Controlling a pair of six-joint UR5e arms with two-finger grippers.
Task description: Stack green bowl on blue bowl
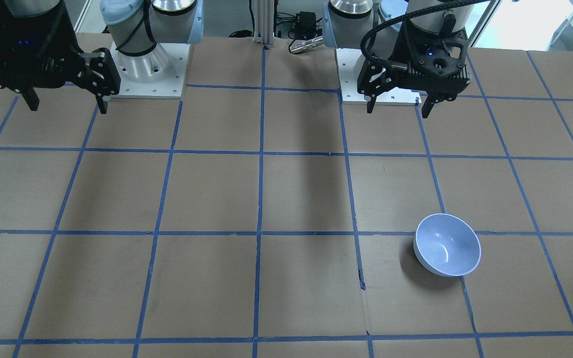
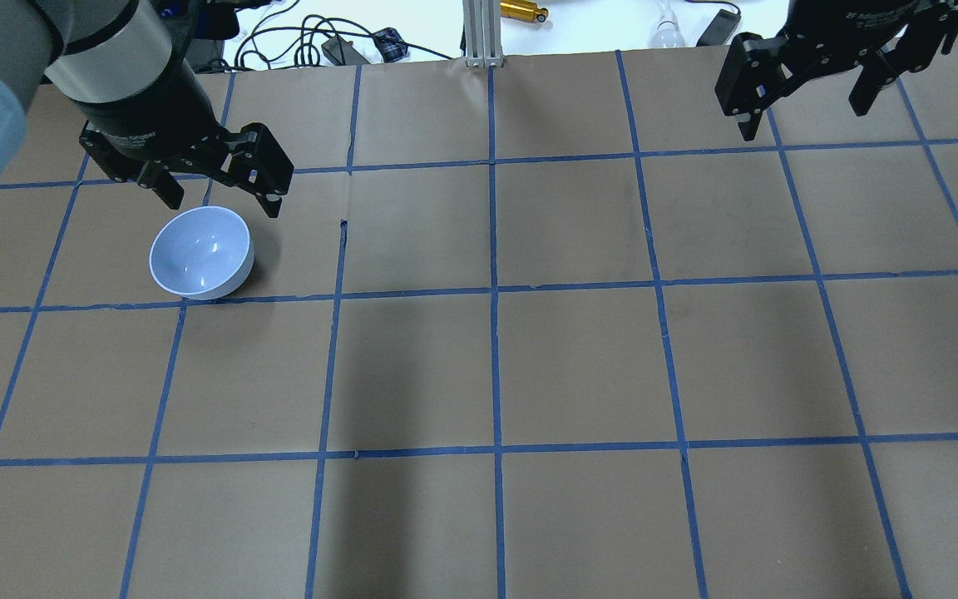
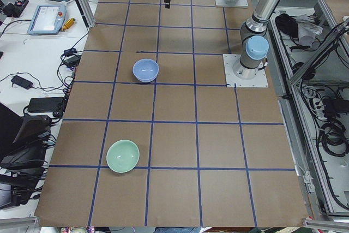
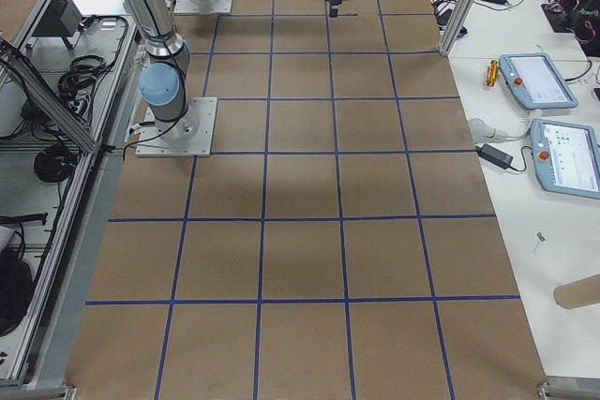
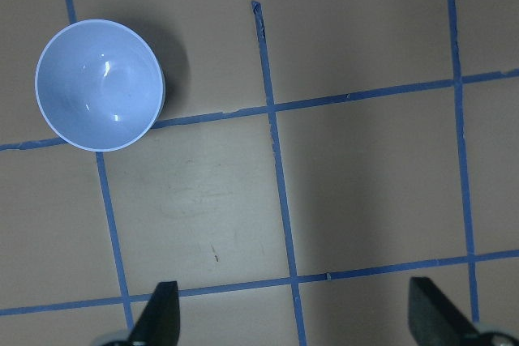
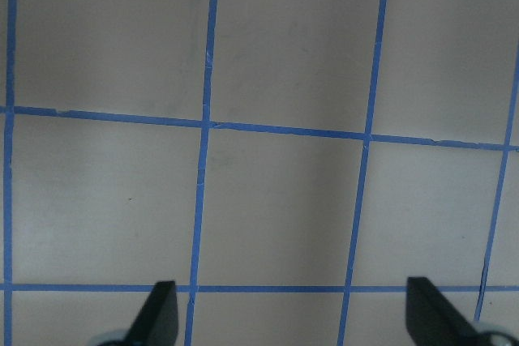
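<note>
- Left fingers (image 2: 267, 187) (image 5: 158, 318): spread wide, nothing between them, hanging above the bench.
- Right fingers (image 2: 747, 100) (image 6: 158, 318): also spread wide and empty, up over the far right part of the bench; the wrist view shows only bare paper and tape lines under them.
- Pale periwinkle-blue round deep glossy bowl with thin whitish rim (image 2: 200, 251) (image 5: 99, 84) (image 1: 448, 244): upright, empty, sitting on the bench. In the overhead view it is just below the left fingers, not touching them. In the left wrist view it sits at the upper left, off to one side of the gap between the fingers.
- Pale mint-green round deep glossy bowl (image 3: 122, 155): upright, empty, on the bench toward the robot's left end, on the operators' side, next to a tape crossing. It is well apart from the blue bowl and from both pairs of fingers. Not stacked.
- Brown paper-covered bench with a blue tape grid (image 2: 579, 366): carries both bowls.
- Silver arm bases (image 1: 149, 64): bolted on white plates at the robot's edge of the bench.
</note>
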